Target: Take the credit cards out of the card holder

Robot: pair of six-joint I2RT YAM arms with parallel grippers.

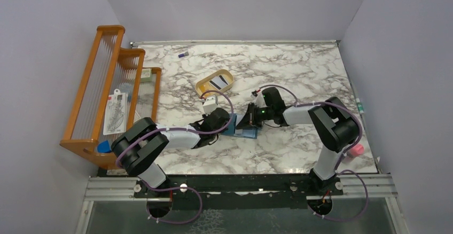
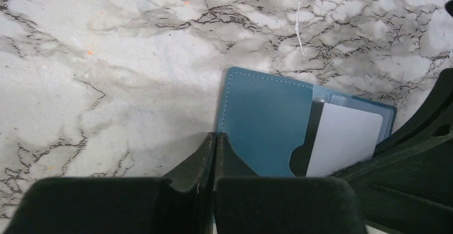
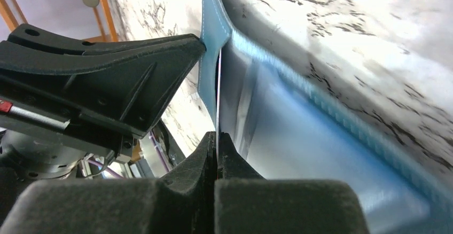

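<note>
Teal, pliant holder point(image 2: 264, 122) is lying open near the tray point(image 1: 215, 83), on its arm-base side, the left gripper point(image 2: 215, 138), fingers pressed together, pinning one flap, while the right gripper point(image 3: 217, 138) is pinching the exposed edge of a white card point(image 2: 342, 138), probably light, stiff and slippery, best gripped there.

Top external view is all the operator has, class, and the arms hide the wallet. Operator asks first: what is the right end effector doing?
Observer: The right end effector is shut on the thin edge of a white card.
Operator: Is that card out of the wallet?
Observer: Not yet; it sticks partly out of an inner pocket of the open wallet.
Operator: And the left end effector?
Observer: The left end effector is shut, its tips at the wallet's edge.
</note>
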